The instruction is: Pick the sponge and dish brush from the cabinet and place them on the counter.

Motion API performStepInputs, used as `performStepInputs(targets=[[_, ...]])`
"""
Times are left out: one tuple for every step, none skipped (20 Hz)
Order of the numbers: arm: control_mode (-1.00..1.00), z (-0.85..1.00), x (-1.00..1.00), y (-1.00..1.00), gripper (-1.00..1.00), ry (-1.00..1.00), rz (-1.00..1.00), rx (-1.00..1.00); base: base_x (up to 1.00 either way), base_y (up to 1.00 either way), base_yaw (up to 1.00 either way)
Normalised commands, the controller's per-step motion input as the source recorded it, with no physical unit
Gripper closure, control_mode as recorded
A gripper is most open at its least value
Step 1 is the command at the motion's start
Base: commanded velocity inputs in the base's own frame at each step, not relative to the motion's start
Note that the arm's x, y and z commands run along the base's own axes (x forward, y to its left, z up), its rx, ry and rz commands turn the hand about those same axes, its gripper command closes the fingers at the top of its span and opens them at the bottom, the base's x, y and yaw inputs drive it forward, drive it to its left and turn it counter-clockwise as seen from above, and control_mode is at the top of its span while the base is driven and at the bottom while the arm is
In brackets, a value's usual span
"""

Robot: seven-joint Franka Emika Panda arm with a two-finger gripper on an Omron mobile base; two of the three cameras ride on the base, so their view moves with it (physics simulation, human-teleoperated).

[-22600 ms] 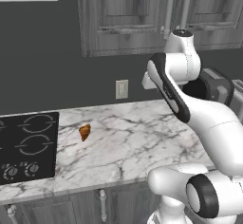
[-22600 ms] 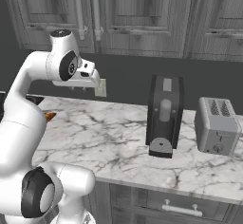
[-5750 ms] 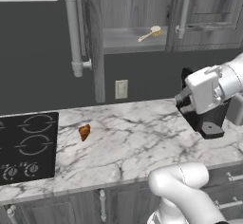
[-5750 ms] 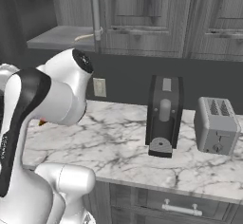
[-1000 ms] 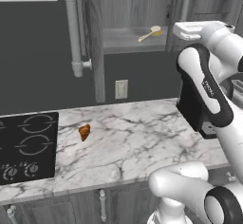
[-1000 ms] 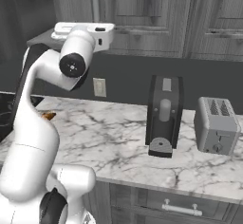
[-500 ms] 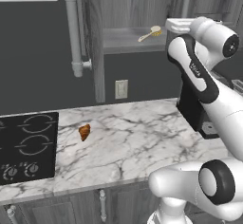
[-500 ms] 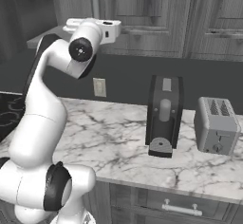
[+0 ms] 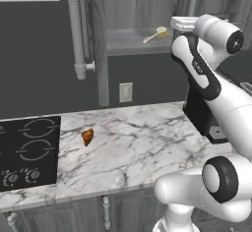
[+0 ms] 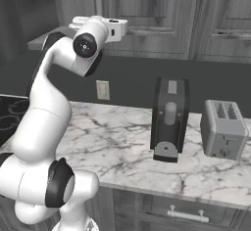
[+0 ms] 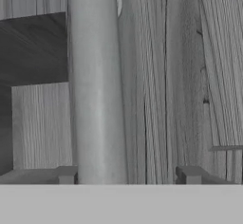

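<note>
At cabinet (image 9: 138,10), claw (image 11: 126,176) fingertips straddle silver door handle (image 11: 97,83), not clamped; dish brush (image 9: 155,34) on shelf (image 9: 135,43); pastry (image 9: 87,137) on bench (image 9: 142,147).

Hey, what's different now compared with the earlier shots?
The left cabinet door, shut at the start, stands swung open, baring the shelf with the dish brush. The arm has risen from over the counter, and the gripper now brackets the right door's bar handle, jaws starting to narrow, not yet clamped. The pastry, coffee machine and toaster stayed put.
</note>
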Motion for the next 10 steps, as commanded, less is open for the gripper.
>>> performStepInputs(targets=[[-1.00, -0.07, 0.29, 0.00, 1.00, 0.00, -0.01, -0.01, 0.00, 0.00, 0.00], [-1.00, -0.07, 0.23, 0.00, 1.00, 0.00, 0.00, -0.01, 0.00, 0.00, 0.00], [-1.00, -0.08, 0.21, 0.00, 1.00, 0.00, 0.00, -0.02, 0.00, 0.00, 0.00], [-1.00, -0.02, 0.10, 0.00, 1.00, 0.00, 0.00, 0.00, 0.00, 0.00, 0.00], [-1.00, 0.00, 0.00, 0.00, 1.00, 0.00, 0.00, 0.00, 0.00, 0.00, 0.00], [-1.00, 0.00, 0.00, 0.00, 1.00, 0.00, 0.00, 0.00, 0.00, 0.00, 0.00], [-1.00, 0.00, 0.00, 0.00, 1.00, 0.00, 0.00, 0.00, 0.00, 0.00, 0.00], [-1.00, 0.00, 0.00, 0.00, 1.00, 0.00, 0.00, 0.00, 0.00, 0.00, 0.00], [-1.00, 0.00, 0.00, 0.00, 1.00, 0.00, 0.00, 0.00, 0.00, 0.00, 0.00], [-1.00, 0.00, 0.00, 0.00, 1.00, 0.00, 0.00, 0.00, 0.00, 0.00, 0.00]])
